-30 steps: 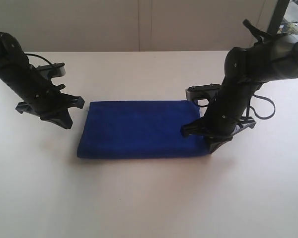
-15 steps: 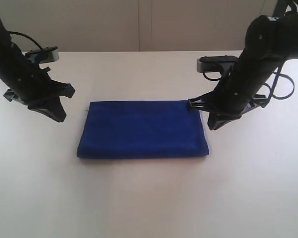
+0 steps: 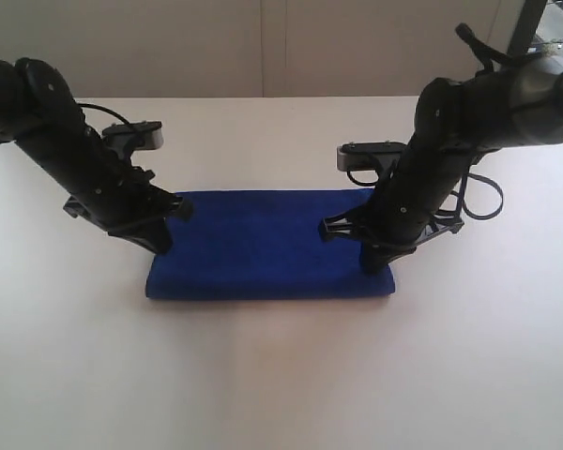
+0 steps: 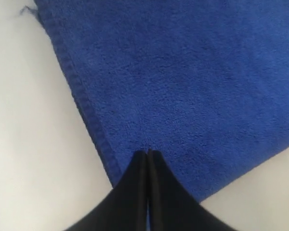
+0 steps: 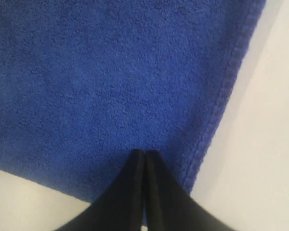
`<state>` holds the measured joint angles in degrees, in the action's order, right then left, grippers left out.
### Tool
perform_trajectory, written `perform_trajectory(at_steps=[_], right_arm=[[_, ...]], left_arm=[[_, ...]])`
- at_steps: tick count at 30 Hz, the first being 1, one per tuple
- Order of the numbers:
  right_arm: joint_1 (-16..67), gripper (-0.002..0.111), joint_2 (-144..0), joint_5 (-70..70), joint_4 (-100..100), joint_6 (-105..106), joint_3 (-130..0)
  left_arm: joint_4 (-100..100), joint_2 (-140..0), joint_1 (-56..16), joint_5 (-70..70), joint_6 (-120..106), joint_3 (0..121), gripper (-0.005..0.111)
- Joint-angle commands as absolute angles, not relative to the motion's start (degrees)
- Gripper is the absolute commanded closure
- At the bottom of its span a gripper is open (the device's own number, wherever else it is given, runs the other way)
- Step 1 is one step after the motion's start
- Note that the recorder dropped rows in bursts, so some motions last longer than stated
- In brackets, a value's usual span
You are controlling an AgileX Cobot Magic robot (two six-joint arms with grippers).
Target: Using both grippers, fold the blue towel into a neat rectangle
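Pressing on the blue towel (image 3: 263, 246), which lies as a folded rectangle mid-table (image 3: 281, 375). The left gripper (image 3: 157, 240) and right gripper (image 3: 373, 262) are both clenched empty, tips apparently resting on the cloth near opposite short ends. Best approach: stay inside the hems, push straight down evenly, and avoid dragging, or the layers skew.

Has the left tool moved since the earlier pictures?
Yes. The left tool moved rightward in the exterior view: it was off the blue towel, now its shut tips are over the towel's edge.
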<state>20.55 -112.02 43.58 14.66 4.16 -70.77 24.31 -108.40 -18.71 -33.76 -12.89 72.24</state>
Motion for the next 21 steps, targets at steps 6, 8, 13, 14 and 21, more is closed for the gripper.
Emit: perform_trajectory(at_steps=[6,8,13,14,21], right_arm=[[20.58,0.108,-112.25,42.92,14.74,4.90,-70.59],[20.58,0.108,-112.25,43.03,14.74,4.78,-70.59],[20.58,0.108,-112.25,43.03,14.49,4.40,-70.59],[20.58,0.108,-112.25,43.03,13.83,3.81,-70.59],[20.48,0.108,-112.25,43.68,9.34,0.89,-70.59]], left_arm=[[25.03,-113.47,-19.14,-36.38,-12.83,71.79,0.107],[24.95,-113.78,-19.14,-36.13,-12.83,71.79,0.107],[24.81,-113.73,-19.14,-36.15,-12.97,71.79,0.107],[24.65,-113.73,-19.14,-36.15,-13.07,71.79,0.107],[23.46,-113.73,-19.14,-36.03,-13.07,71.79,0.107]])
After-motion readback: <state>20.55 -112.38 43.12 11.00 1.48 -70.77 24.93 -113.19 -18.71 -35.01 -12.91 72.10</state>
